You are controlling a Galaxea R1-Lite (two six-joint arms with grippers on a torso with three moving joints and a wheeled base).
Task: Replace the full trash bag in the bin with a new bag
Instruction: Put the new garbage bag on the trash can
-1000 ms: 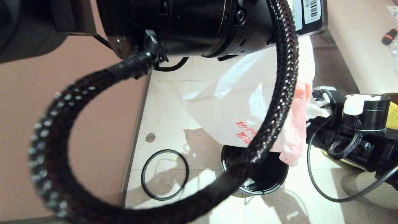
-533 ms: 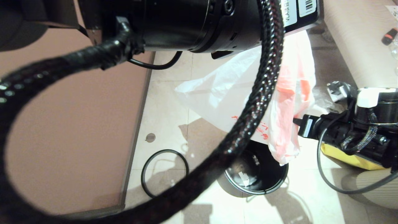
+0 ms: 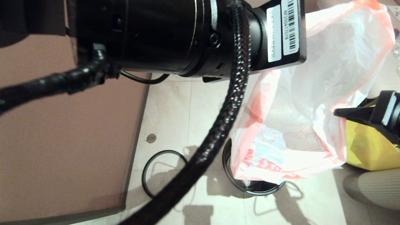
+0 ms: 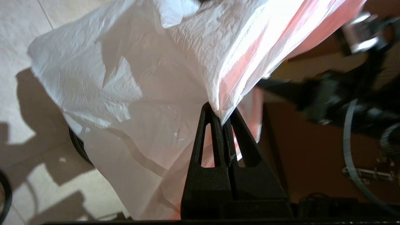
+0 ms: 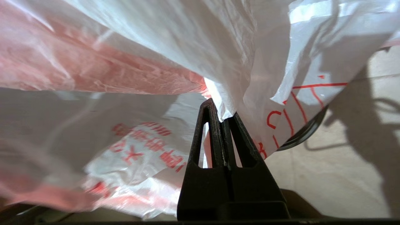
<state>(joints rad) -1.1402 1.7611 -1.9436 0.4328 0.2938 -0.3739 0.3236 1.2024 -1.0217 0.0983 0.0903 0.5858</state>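
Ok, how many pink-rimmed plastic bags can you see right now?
1. The new bag hangs spread above the bin, pinched at its rim by the left gripper and the right gripper. The arm up close hides much, so another could be out of sight.

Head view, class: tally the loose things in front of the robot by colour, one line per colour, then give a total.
White with pink-red band: 1, the new bag
Black: 2, the bin and a ring on the floor
Yellow: 1, a big bag
Total: 4
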